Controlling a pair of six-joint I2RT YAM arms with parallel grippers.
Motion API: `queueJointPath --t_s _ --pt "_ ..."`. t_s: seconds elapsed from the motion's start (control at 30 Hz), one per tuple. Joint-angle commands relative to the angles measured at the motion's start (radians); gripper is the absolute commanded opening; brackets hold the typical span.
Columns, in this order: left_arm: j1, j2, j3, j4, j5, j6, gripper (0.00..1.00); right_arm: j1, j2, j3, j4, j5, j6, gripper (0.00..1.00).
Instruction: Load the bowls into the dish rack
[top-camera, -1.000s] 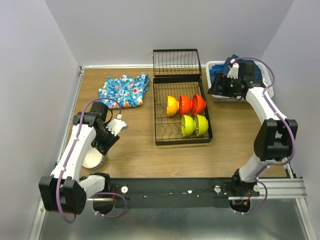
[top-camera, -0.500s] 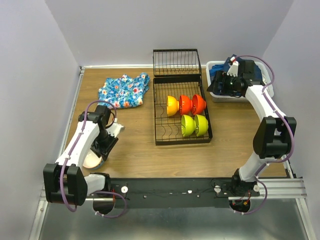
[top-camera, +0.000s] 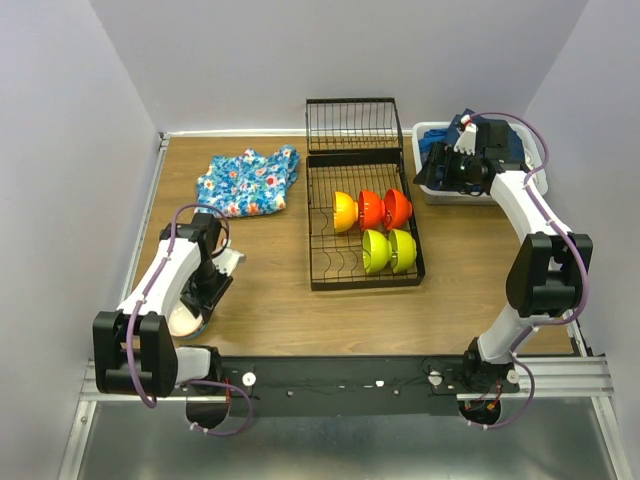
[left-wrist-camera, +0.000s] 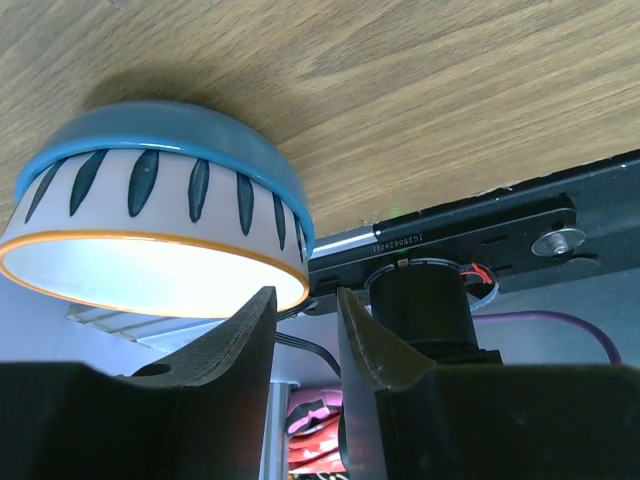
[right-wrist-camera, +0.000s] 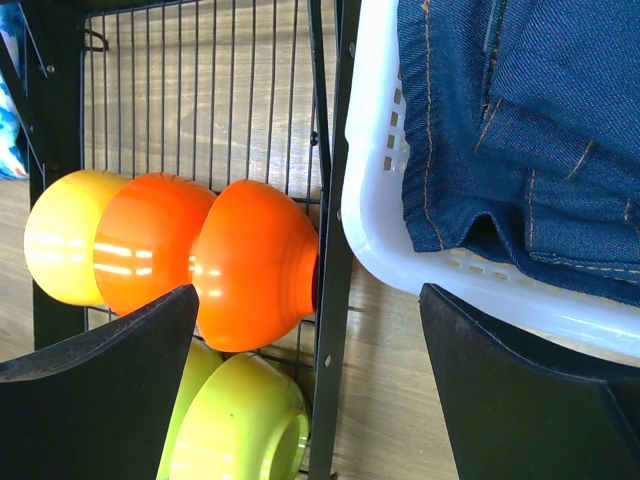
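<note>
A white bowl with an orange-brown rim and dark leaf marks sits on the wood at the near left; it also shows in the top view. My left gripper hangs right at its edge, jaws a narrow gap apart, nothing between them. It is at the bowl in the top view. The black wire dish rack holds a yellow bowl, two red-orange bowls and two lime-green bowls on edge. My right gripper is wide open and empty above the rack's right side.
A white plastic basket with blue jeans stands right of the rack, under my right wrist. A floral blue cloth lies at the back left. The rack's hinged end section stands up at the back. The black base rail runs just in front of the bowl.
My left gripper has swung back toward the near edge and down onto the white bowl. The right arm has barely shifted.
</note>
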Motion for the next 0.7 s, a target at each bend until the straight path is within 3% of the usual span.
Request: queueJointPath --t_s 0.0,0.37,0.67 --pt "0.007 0.014 -0.018 0.021 0.004 0.006 0.39 0.004 -0.018 -0.013 0.022 -0.007 0.014 1.00" --pt "0.007 0.064 -0.004 0.039 0.036 0.015 0.28 0.004 -0.023 -0.025 0.031 -0.003 0.016 1.00" --pt "0.007 0.037 0.043 -0.019 0.053 0.026 0.00 0.002 -0.018 -0.026 0.037 -0.007 0.017 1.00"
